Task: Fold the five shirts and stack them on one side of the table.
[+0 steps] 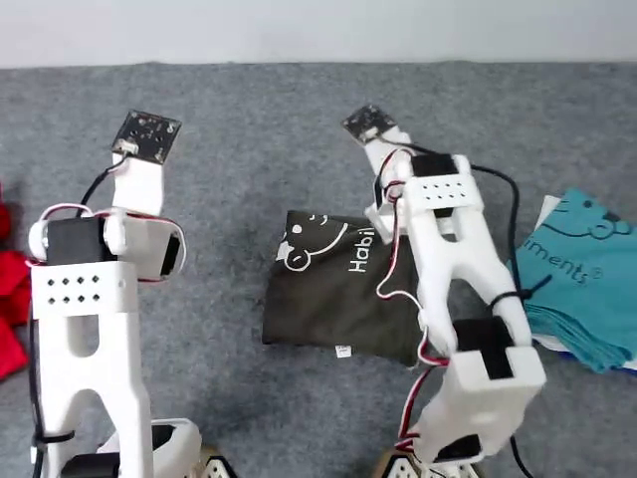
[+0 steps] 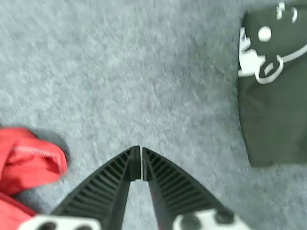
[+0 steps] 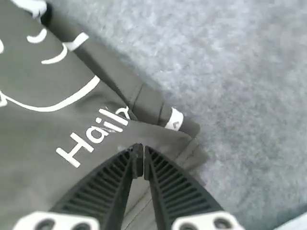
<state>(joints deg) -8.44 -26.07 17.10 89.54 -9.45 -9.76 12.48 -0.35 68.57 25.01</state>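
Table (image 1: 229, 129) left edge: red shirts (image 1: 8, 299) in loose heap, unfolded; count unclear.
Left gripper (image 2: 141, 158): clenched, empty, over bare table between red heap and black shirt (image 1: 328, 294).
Black shirt: mid-table, folded into a rough rectangle, not yet stacked.
Right gripper (image 3: 140, 155): clenched, tips at black shirt's right-hand fold; no cloth seen between them, contact uncertain.
Right edge: teal shirt (image 1: 582, 279) folded, something white beneath; likely the stack.
Judgement: about halfway. Left: move black, fold reds.
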